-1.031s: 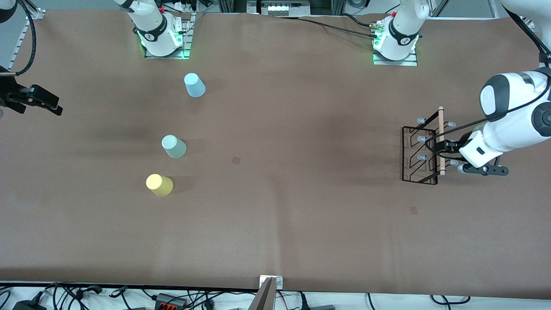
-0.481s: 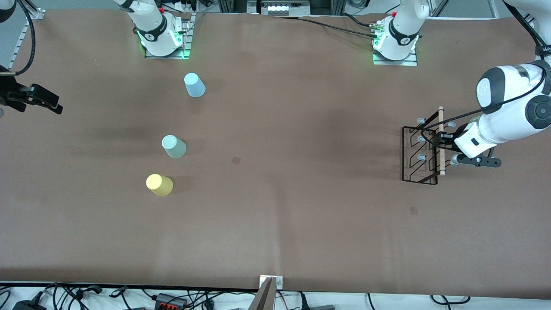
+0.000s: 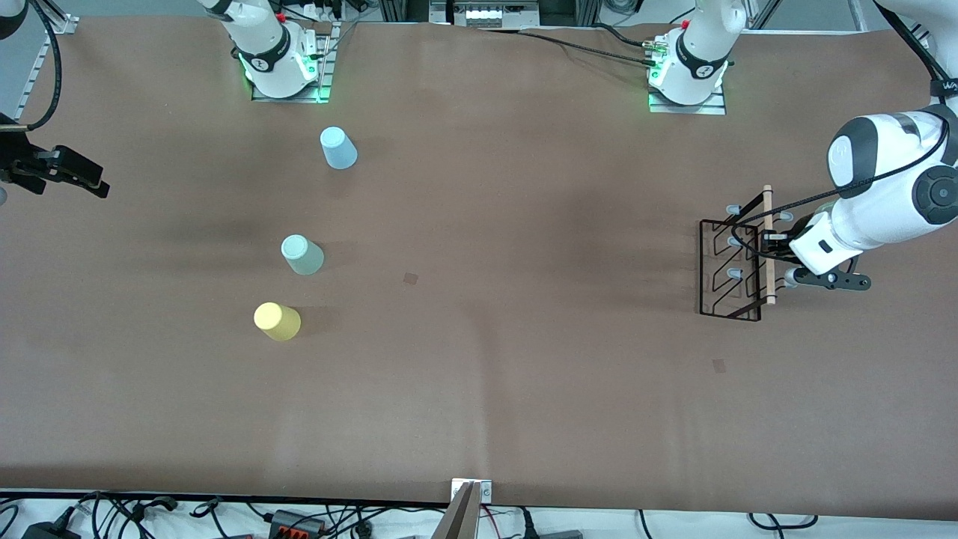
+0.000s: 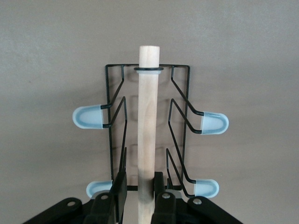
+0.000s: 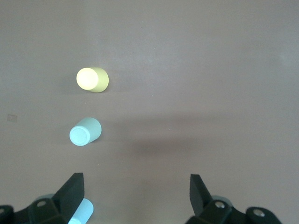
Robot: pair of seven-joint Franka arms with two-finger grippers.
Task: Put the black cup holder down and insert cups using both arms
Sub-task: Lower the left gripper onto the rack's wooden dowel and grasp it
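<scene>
Wire and wood make up the thin black cup holder (image 3: 730, 266) with pale-blue-tipped pegs, standing on the brown table (image 3: 479, 374) toward the left arm's end. The left gripper (image 4: 139, 186) is at its light wooden rod (image 4: 147, 130), fingers set either side and still closing on it. That rod looks the best handle: rigid, while the light wire frame may swing or tip. Well apart from the holder, toward the right arm's end, stand the inverted light blue (image 3: 338, 147), mint green (image 3: 301, 254) and yellow (image 3: 276, 321) plastic cups. The right gripper (image 5: 135, 189) waits spread wide above them.
</scene>
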